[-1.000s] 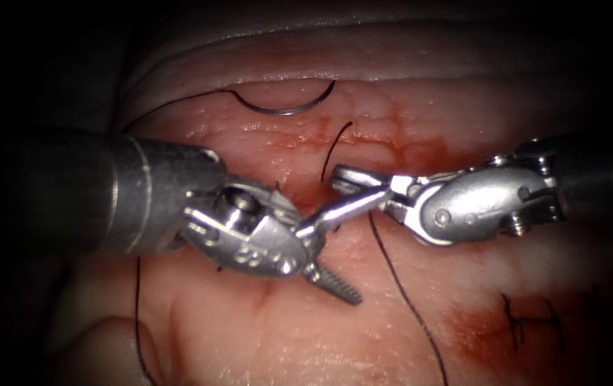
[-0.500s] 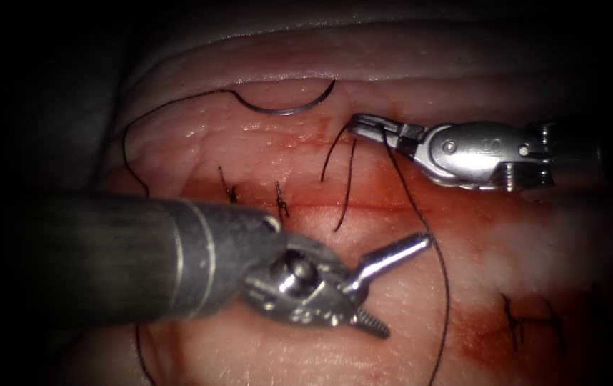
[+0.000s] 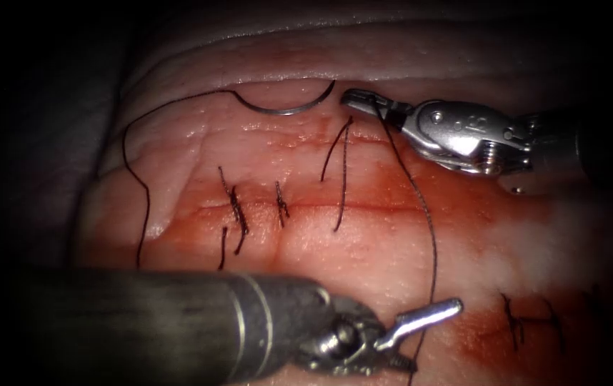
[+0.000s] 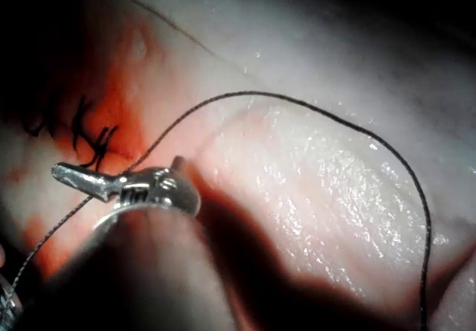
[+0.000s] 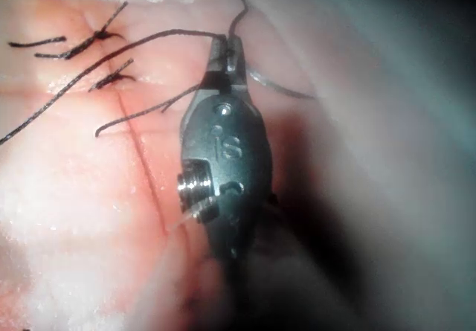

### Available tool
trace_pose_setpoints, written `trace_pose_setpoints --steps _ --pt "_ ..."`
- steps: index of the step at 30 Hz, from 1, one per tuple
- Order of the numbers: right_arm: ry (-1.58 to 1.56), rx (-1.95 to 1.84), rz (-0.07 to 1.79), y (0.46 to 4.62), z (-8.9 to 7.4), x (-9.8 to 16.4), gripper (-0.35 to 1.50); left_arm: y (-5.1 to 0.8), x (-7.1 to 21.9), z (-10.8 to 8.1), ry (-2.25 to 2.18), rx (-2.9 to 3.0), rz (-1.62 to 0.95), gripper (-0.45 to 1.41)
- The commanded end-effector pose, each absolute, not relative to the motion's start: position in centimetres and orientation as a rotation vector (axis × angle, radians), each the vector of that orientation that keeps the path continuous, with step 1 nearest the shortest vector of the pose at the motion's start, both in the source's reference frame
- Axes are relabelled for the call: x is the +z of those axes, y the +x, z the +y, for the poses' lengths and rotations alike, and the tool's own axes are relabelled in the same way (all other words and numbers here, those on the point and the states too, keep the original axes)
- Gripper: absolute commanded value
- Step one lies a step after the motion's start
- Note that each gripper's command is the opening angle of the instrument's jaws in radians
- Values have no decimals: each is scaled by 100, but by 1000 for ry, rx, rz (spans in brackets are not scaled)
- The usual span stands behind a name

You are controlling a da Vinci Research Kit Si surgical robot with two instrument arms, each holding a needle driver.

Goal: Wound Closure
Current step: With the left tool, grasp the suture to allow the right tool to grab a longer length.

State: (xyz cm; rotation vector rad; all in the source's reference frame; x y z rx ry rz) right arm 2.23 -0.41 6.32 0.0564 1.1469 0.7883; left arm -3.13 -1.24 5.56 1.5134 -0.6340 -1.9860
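So, biggest first: tissue (image 3: 364,250) is soft, wet and glossy, with red fluid (image 3: 464,214) smeared along the cut (image 3: 364,207). It would likely dent and tear under a hard pinch, so shallow bites at the cut's edge look safest.

Left tool (image 3: 421,325) sits at 6 o'clock in the endoscope view, below the cut, jaws spread apart and holding nothing. One jaw points toward 2 o'clock. Thread (image 3: 431,250) runs just beside it, not gripped as far as I can see.

Right tool (image 3: 360,100) is at 1 o'clock, above the cut, jaws closed on the thread near its tip; the right wrist view shows the strand entering the closed tip (image 5: 225,48).

From that grip the thread runs down toward 6 o'clock past the left tool. It's thin, limp and probably slick when wet, so grip it flat between the jaws, not at the edge.

Two tied stitches (image 3: 235,207) cross the cut at 9 to 10 o'clock of centre, with cut ends sticking up.

Needle (image 3: 285,109) lies free on the tissue at 12 o'clock, above the cut, in neither tool and not driven in. It's stiff, smooth and prone to swivel; best held on the body of its curve, not the point.
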Motion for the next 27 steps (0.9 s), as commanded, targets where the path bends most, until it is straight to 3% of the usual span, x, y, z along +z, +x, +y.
trace_pose_setpoints --steps 1,6,11,13,15,16,21,27 --pt "55 785 1149 230 -44 639 -35 -317 561 -125 1514 -1987 -634 83" --pt "56 780 1142 232 -46 641 -35 -309 556 -144 1510 -1968 -633 48" --pt "56 780 1139 233 -46 641 -35 -307 556 -151 1492 -1958 -615 48" --pt "56 780 1139 234 -46 641 -35 -307 557 -152 1496 -1961 -611 31" --pt "58 779 1137 234 -46 641 -35 -307 557 -152 1496 -1961 -611 9" --pt "58 779 1137 234 -46 641 -35 -306 556 -153 1497 -1959 -611 -45" --pt "59 778 1138 233 -47 640 -35 -299 554 -151 1503 -1956 -606 -45" --pt "70 766 1146 228 -58 631 -35 -238 524 -133 1491 -2086 -670 -45"
